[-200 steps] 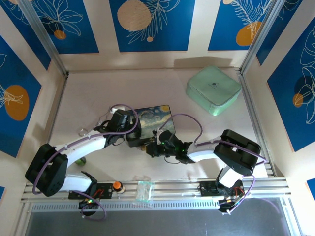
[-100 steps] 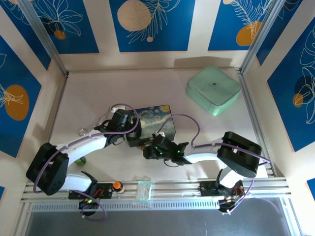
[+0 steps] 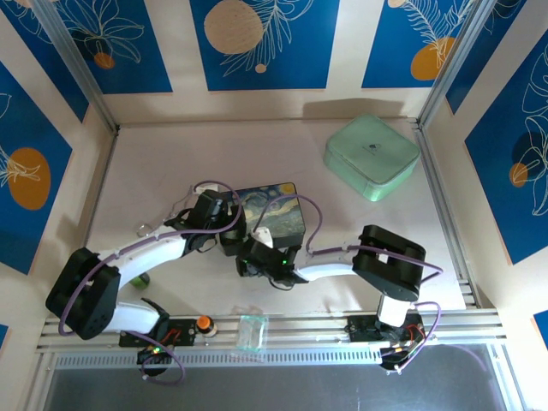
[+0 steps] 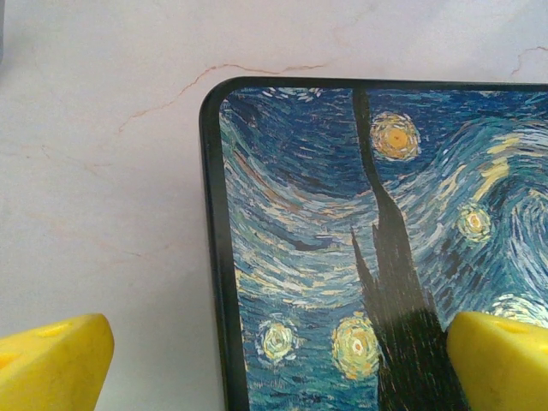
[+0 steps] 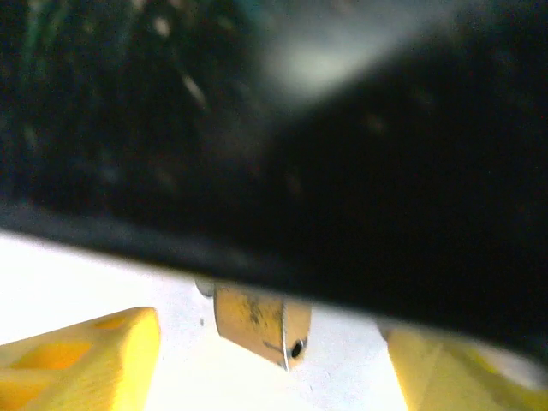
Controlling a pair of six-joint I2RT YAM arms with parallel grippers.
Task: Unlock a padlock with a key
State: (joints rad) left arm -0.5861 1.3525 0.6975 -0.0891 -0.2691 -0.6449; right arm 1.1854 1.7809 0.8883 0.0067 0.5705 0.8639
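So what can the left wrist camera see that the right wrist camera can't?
Left wrist: the box from above, its swirly starry painting sharp, one rounded corner in view. Right wrist: the little gold padlock poking out below the box's dark, blurry side, sitting between the right tool fingers with a gap on each side. Both: the box, the pale table, and yellow fingers spread wide apart, the left tool too.

I work in a lab test cell: my arms (image 3: 154, 248) are bolted to an aluminium rail (image 3: 300, 329), a pale worktop (image 3: 163, 163) fenced by blue leaf-print panels (image 3: 257, 43).
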